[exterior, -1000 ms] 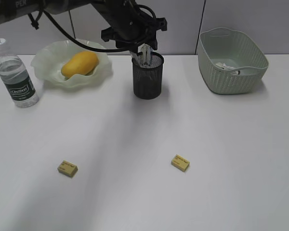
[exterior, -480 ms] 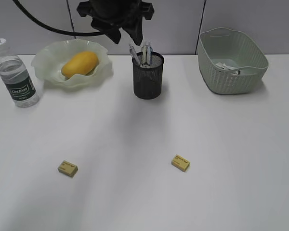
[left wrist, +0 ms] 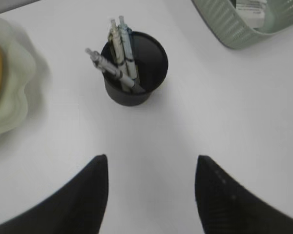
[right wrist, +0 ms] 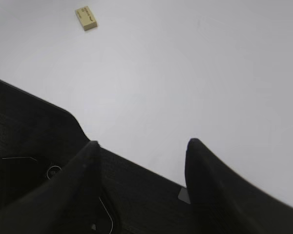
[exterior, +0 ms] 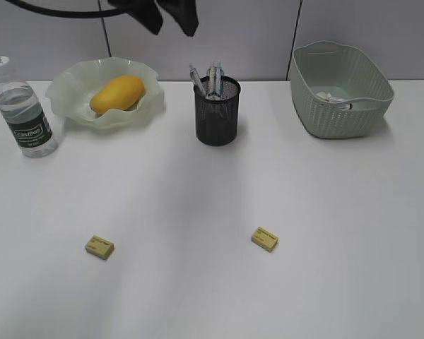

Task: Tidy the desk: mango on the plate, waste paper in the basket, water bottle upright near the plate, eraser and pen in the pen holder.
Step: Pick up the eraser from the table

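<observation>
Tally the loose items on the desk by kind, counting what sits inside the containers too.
Erasers: 2
Pens: 3, in the pen holder
Mango: 1, on the plate
Bottle: 1, upright
Waste paper: 1, in the basket
Containers: 3, namely plate, pen holder, basket
Total: 11

Risen clear of the pen holder point(exterior: 217, 111) toward the frame top, left gripper point(exterior: 171, 15) now empty, pens point(exterior: 206, 79) left standing inside

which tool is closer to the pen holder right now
Left. The left tool hangs open above the pen holder, empty, with the holder directly in its view. The right tool is open over bare desk near an eraser, with the holder out of its view.
</observation>
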Available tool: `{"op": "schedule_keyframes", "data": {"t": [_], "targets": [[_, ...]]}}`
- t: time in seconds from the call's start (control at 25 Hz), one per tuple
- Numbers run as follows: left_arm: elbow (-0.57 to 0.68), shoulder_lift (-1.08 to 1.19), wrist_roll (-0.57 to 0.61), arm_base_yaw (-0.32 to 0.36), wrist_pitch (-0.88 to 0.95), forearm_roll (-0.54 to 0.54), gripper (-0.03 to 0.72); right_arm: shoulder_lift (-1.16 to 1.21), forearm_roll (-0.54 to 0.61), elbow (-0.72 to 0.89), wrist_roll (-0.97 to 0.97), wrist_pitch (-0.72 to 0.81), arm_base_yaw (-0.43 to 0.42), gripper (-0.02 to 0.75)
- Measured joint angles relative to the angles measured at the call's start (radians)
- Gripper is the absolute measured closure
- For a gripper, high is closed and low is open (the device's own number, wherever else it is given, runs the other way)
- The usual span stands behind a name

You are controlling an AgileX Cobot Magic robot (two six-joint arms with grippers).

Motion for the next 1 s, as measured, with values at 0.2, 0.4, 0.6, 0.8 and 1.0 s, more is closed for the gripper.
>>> {"op": "schedule_keyframes", "data": {"t": [0.2,0.4,0.6,0.8,1.0], "targets": [[0.244,-0.118,0.000,0.000,0.000,0.005,0.253,0.000,0.000,0.000,0.000,0.000,0.000,0.300],[0.493,-0.268,0.007,0.000,0.002,0.043,0.253,0.000,0.000,0.000,0.000,0.000,0.000,0.300],[0.726,-0.424,0.007,0.000,0.001,0.067,0.215,0.000,0.000,0.000,0.000,0.000,0.000,0.300],[0.916,-0.617,0.008,0.000,0.002,0.067,0.162,0.000,0.000,0.000,0.000,0.000,0.000,0.300],[1.060,-0.823,0.009,0.000,-0.024,0.067,0.159,0.000,0.000,0.000,0.000,0.000,0.000,0.300]]}}
